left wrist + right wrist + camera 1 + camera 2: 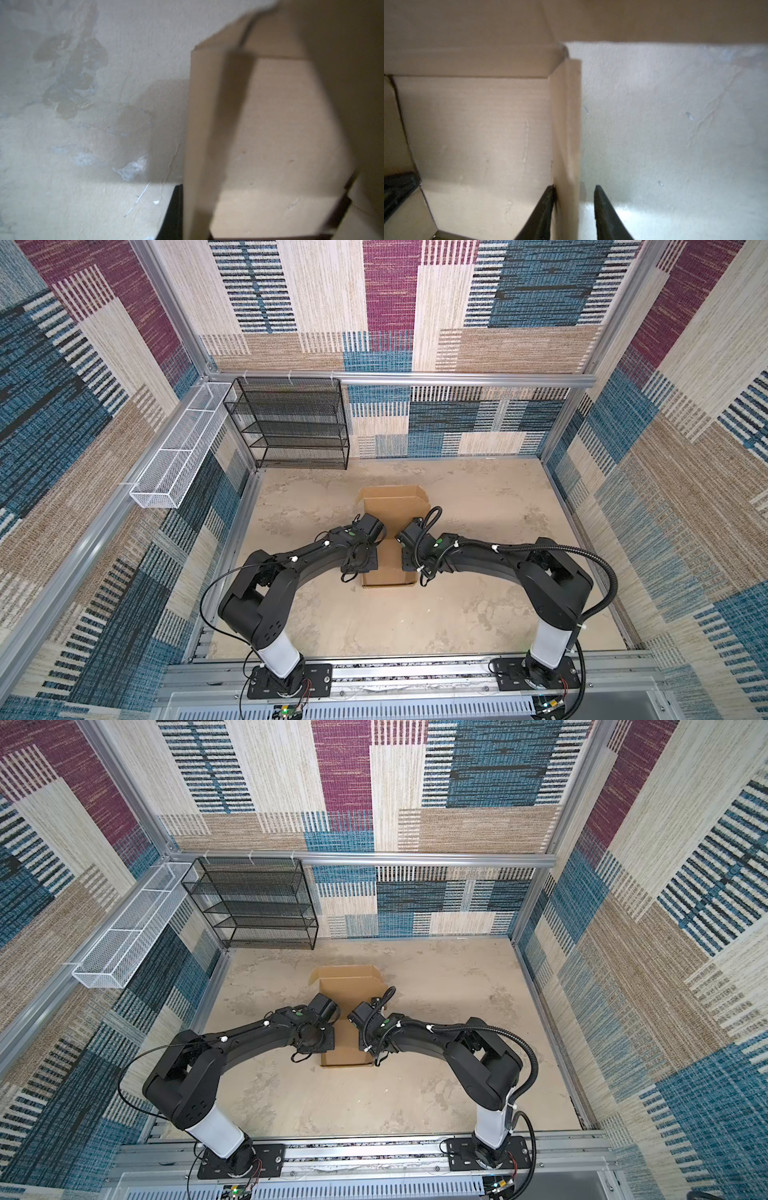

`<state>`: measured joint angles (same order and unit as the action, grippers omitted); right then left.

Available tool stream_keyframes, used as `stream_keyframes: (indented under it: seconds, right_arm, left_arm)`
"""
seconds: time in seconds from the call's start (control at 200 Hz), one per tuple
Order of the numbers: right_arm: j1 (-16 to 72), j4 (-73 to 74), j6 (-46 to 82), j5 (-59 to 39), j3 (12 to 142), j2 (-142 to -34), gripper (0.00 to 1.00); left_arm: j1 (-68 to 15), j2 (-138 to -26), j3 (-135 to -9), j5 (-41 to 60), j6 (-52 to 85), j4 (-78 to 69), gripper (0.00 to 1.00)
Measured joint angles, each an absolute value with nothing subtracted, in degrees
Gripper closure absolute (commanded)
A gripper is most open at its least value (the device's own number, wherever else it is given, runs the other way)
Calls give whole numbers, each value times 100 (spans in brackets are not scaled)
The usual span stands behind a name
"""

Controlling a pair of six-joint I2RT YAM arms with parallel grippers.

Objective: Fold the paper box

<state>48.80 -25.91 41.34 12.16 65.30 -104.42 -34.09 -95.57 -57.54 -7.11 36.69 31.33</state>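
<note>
Two arms (299, 556) bend inward over the table (478, 510), wrists tipped down at the half-formed paper box (388, 568) in its middle.
Left gripper (193, 199) looks clamped on the left wall (197, 124); right gripper (573, 187) straddles the right wall (566, 124), jaws apart, outer finger (604, 207) clear. I'd keep both walls square and creased firm at the base before letting go.

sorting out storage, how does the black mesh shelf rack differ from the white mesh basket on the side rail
The black wire mesh shelf rack is dark, the long white wire mesh basket white. The rack stacks tiers one above another; the basket is one narrow trough divided in a row. The rack stands at the back wall; the basket hangs on the left side rail. Both are mesh and look empty.
</note>
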Motion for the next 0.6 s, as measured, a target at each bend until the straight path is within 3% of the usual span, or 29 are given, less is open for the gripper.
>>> stream_keyframes:
  seconds: [0.235, 0.596]
  right_arm:
    - [4906, -2825, 4152, 1271, 6591, -10554, 66]
    - [4982, -3247, 4193, 1599, 7072, -10888, 82]
  left_arm:
    - [-3409, -9555, -5756, -707, 3717, 3133, 98]
    - [-3402, -9515, -5754, -600, 3754, 3129, 99]
